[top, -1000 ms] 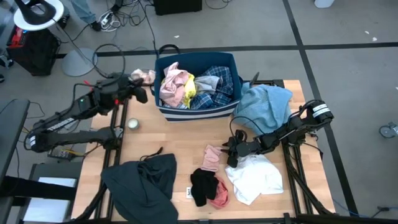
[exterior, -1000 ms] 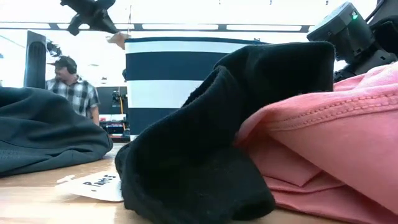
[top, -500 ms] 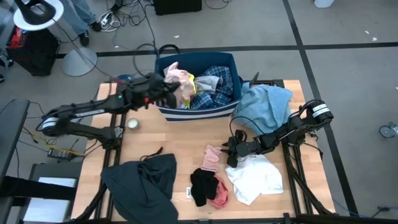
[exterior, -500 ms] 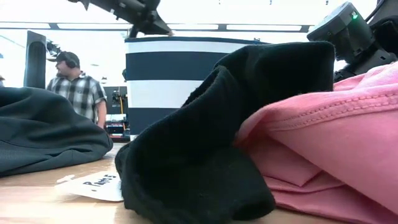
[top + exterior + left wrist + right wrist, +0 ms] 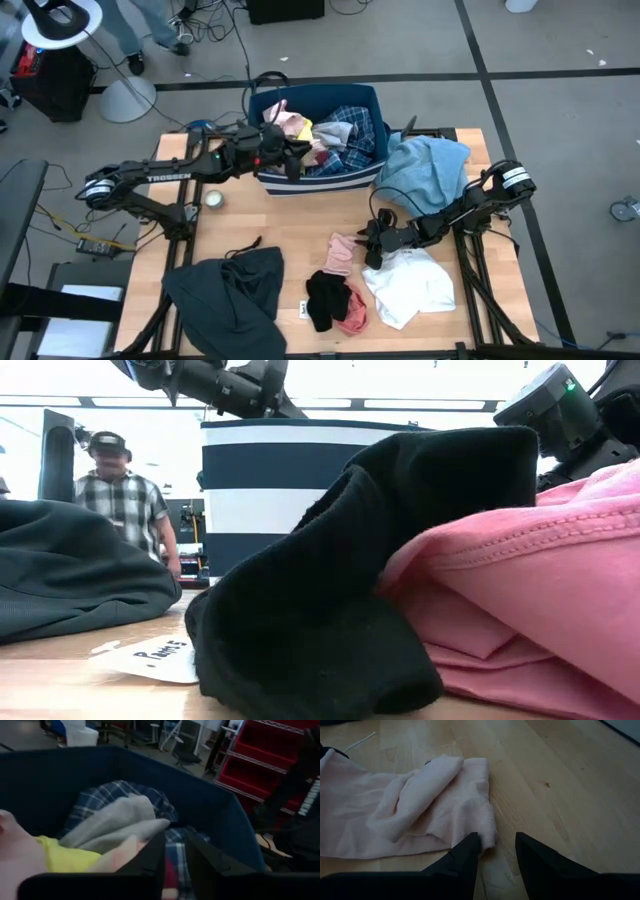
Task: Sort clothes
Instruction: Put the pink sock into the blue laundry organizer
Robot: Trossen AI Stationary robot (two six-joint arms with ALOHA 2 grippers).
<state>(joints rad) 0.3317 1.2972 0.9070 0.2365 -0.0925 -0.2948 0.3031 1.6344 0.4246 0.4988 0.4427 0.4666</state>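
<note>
My left gripper (image 5: 293, 152) hangs over the left part of the navy striped bin (image 5: 320, 178) and is opening to let go of a pink garment (image 5: 284, 120) that lies on the pile inside. The pile holds blue plaid (image 5: 117, 795), grey (image 5: 120, 822) and yellow (image 5: 65, 860) clothes. My right gripper (image 5: 368, 240) is open and low over the table. Its fingertips stand at the edge of a pale pink garment (image 5: 410, 815) lying flat on the wood. A white garment (image 5: 410, 285), a black one (image 5: 325, 298) and a salmon one (image 5: 352, 316) lie near the front edge. My left gripper is letting go of the pink garment (image 5: 122, 854), coming in from the table's left and slanting down into the bin. The garment (image 5: 15, 850) rests on the yellow and grey clothes. The fingers hide the exact spot.
A light blue garment (image 5: 425, 165) lies at the table's far right and a dark grey one (image 5: 230, 290) at the near left. A small round object (image 5: 213, 199) and a paper tag (image 5: 303, 310) lie on the wood. A person in a plaid shirt (image 5: 120, 500) stands beyond the table.
My left gripper has carried the pink garment toward the table's right, from beyond the bin's left wall to over the bin, then down onto the pile. The garment now rests on the clothes inside. The person behind has walked a little.
</note>
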